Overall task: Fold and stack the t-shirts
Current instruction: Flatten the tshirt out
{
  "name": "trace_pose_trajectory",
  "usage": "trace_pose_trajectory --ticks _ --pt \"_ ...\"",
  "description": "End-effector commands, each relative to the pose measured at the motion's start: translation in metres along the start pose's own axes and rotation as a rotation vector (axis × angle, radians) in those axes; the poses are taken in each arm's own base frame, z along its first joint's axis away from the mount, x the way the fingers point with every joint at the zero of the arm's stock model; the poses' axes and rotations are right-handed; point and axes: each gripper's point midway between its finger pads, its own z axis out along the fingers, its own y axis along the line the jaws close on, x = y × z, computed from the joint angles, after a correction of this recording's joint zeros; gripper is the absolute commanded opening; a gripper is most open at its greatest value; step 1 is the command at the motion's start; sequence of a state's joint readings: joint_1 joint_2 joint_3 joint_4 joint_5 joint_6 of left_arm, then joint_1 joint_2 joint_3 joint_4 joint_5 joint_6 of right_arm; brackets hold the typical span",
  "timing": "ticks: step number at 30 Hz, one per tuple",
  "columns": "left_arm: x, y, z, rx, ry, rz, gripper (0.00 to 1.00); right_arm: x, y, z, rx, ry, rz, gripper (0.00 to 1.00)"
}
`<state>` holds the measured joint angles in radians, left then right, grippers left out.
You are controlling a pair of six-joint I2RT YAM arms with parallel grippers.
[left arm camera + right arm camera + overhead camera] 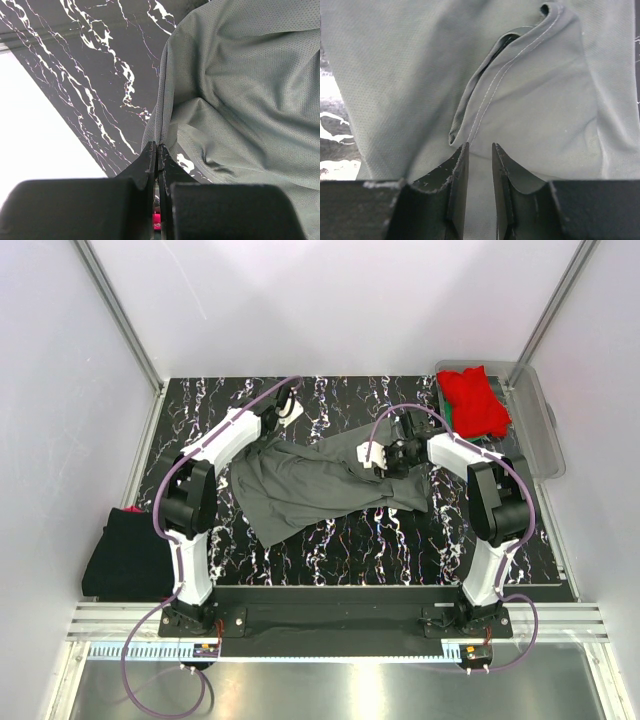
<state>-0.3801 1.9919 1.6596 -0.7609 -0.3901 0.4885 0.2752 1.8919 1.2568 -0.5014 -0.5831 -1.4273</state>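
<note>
A dark grey t-shirt (300,485) lies spread and rumpled across the middle of the black marble table (330,550). My left gripper (283,405) is at its far left corner, shut on the shirt's edge (165,125); the cloth runs straight into the closed tips (158,146). My right gripper (385,455) is on the shirt's right part, its jaws narrowly apart with nothing between them, over the grey cloth (545,90), next to a stitched hem. A red t-shirt (475,400) lies in the tub. A black t-shirt (125,555) lies left of the table.
A clear plastic tub (540,430) stands at the table's far right corner with the red shirt in it. White walls with metal posts close in the back and both sides. A metal rail runs along the near edge behind the arm bases.
</note>
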Motion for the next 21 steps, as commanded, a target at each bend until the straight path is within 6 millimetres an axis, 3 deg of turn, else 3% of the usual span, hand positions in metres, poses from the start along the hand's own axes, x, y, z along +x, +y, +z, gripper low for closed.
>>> trace_pose_trajectory --ticks 1,8,21 --pt "-0.01 0.017 -0.016 -0.049 -0.052 -0.045 0.0 -0.004 0.001 -0.005 -0.014 0.013 -0.064 0.33" --pt "-0.012 0.018 -0.015 -0.051 -0.054 -0.049 0.0 0.004 0.005 0.002 -0.033 0.035 -0.072 0.38" --pt "-0.005 0.02 -0.012 -0.055 -0.039 -0.048 0.0 0.006 0.014 0.011 -0.065 0.054 -0.108 0.39"
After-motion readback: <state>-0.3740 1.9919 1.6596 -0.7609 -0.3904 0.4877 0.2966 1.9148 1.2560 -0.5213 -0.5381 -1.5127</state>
